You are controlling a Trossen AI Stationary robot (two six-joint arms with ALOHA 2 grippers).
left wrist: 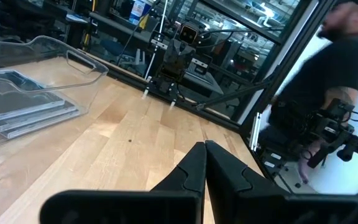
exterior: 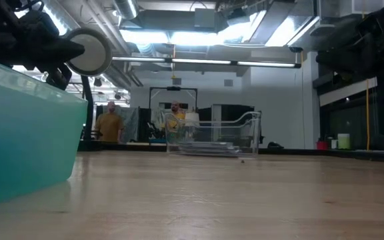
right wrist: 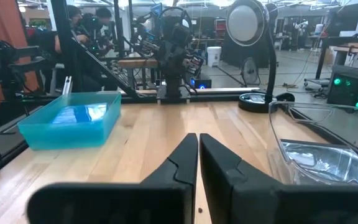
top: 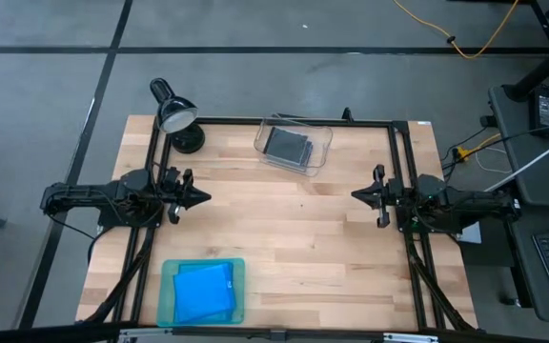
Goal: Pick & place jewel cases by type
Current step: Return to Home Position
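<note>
At the left edge of the surface point(top: 284, 229) the left gripper point(top: 201, 198) is raised and points inward, holding nothing. Its wrist view shows its fingers point(left wrist: 194, 165) pressed together. Just beyond it, at the far left corner, stands a black desk lamp point(top: 174, 114), which plays no part in the sorting. Toward the near edge sits the teal tray point(top: 168, 286), and the blue jewel cases point(top: 205, 291) lie flat inside it as one stack; from above I cannot count them. Further right, at the far edge, the clear bin point(top: 324, 135) holds the dark grey jewel cases point(top: 287, 145), also stacked flat. The left wrist view shows layered edges there, but not clearly enough to number them. At the right edge the right gripper point(top: 358, 195) faces the left one across the bare middle, its fingers point(right wrist: 185, 158) closed on each other and empty. No case lies loose on the boards in any view, so I judge the sorting by type complete, with each kind in its own container. All that appears to remain is for both arms to settle into their rest pose, which they look close to.
</note>
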